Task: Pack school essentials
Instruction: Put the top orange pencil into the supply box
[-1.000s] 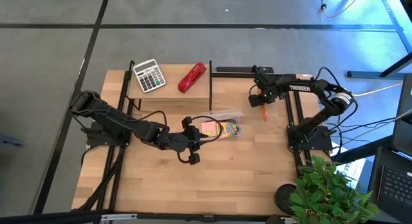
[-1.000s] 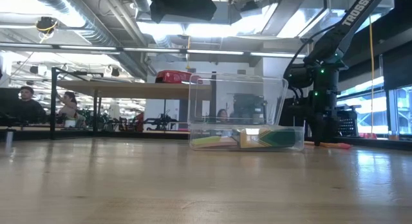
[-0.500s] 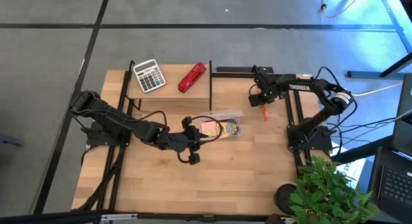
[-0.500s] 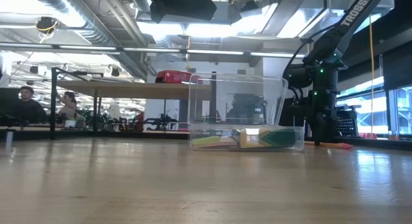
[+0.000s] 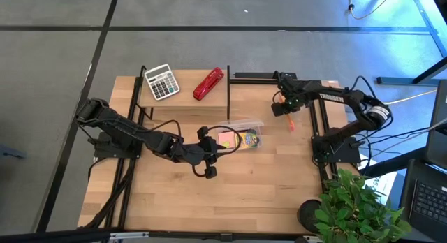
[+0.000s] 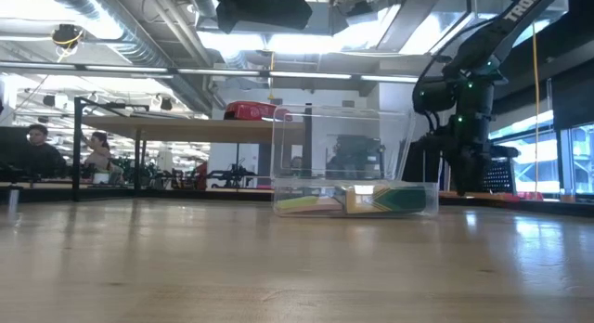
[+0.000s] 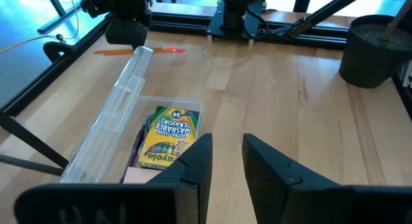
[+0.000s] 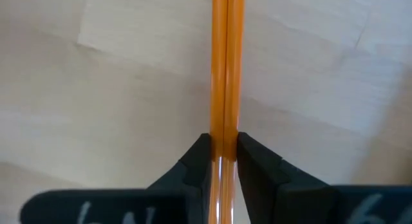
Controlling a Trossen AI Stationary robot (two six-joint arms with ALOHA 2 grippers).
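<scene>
Right gripper (image 8: 223, 161): its 2 fingers (image 8: 195, 161) pinch two orange pencils (image 8: 224, 69) between them; the pencils' ends run out of the right wrist view.
Orange pencils, overhead: only a short orange stub shows beside the right gripper (image 5: 285, 107), near the table's far right side; whether it touches the wood cannot be told.
Left gripper (image 7: 225, 161): fingers (image 7: 198, 161) close together with a narrow gap, nothing between them, just beside the clear box (image 5: 260, 124).
Clear box: holds the yellow-green crayon box (image 7: 168, 135) and the pink sticky-note pad (image 5: 226, 138); the pad is half hidden in the left wrist view.
Shelf (image 5: 183, 103): carries the calculator (image 5: 161, 82) and red stapler (image 5: 208, 84).
Low view: the right arm (image 6: 461, 128) stands behind the box; the pencils are not made out there.
</scene>
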